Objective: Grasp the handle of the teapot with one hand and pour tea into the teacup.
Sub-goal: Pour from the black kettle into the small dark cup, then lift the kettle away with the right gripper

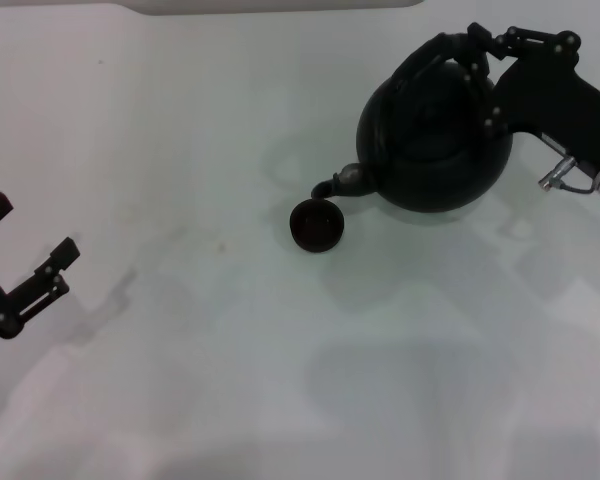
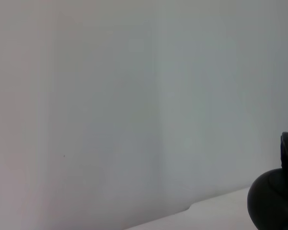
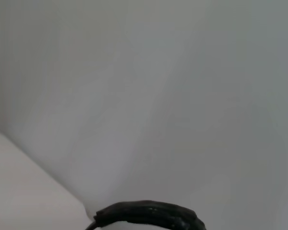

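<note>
The matte-black teapot (image 1: 435,140) is tilted at the back right of the table, its short spout (image 1: 338,184) dipping just over the small dark teacup (image 1: 317,224). My right gripper (image 1: 477,62) is shut on the black arched handle (image 1: 430,60), reaching in from the right. The right wrist view shows only a curved piece of the handle (image 3: 149,214). At the left edge, low and away from the pot, my left gripper (image 1: 30,235) is parked and open. The left wrist view catches the teapot's round body (image 2: 273,199) far off.
The table (image 1: 180,150) is a pale white surface with faint stains. A darker grey strip (image 1: 280,5) runs along the far side.
</note>
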You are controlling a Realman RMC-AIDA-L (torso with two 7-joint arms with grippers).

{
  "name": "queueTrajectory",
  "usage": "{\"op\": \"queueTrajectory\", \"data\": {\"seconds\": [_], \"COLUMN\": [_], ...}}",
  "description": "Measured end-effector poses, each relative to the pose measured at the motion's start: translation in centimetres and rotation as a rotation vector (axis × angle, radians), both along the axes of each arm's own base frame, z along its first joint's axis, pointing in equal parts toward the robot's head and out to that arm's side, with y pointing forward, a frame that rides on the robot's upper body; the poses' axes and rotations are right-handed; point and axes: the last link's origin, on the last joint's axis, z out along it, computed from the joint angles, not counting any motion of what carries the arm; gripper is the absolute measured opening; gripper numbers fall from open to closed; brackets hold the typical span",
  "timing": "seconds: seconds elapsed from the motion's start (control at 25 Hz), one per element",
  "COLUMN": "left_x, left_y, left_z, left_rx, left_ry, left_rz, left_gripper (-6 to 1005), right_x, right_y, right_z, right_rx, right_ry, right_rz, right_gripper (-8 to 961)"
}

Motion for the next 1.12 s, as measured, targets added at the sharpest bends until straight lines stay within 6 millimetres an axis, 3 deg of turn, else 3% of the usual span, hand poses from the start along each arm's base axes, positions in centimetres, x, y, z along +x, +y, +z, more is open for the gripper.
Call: {"op": "queueTrajectory", "data": {"seconds": [1.12], "left_x": [-0.1], "left_y": [0.1], "left_z": [-0.1], "left_rx": [0.013], "left_ry": [0.015], "left_rz": [-0.002], "left_gripper": [862], "right_x": [-1.1], "right_y": [-0.6], "right_z": [-0.7], "right_rx": [0.053], "right_ry": [-0.146], "right_rz": [0.045], "right_gripper": [128]}}
